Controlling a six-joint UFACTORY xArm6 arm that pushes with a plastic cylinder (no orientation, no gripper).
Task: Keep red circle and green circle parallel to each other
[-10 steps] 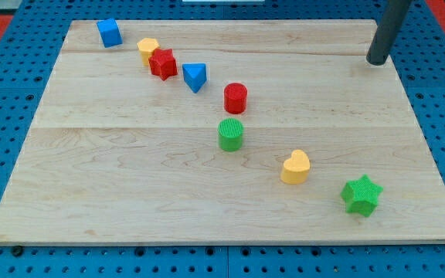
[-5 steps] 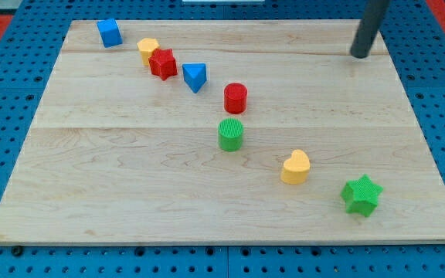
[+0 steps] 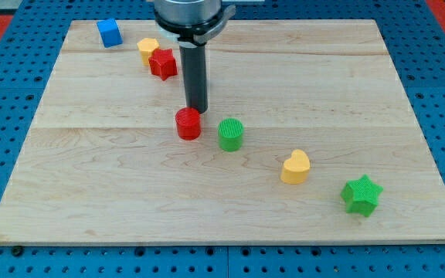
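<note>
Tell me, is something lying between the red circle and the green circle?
Nothing: camera view shows bare wood between red circle and green circle.

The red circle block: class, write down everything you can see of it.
The red circle is a short upright cylinder of ribbed red plastic with a flat round top, standing near the middle of the wooden board. My tip meets its upper right edge. The green circle stands just to its right, a narrow gap between them.

Pale wooden board (image 3: 377, 154), blue pegboard surface (image 3: 6, 100) around it — red patches at the top corners
</note>
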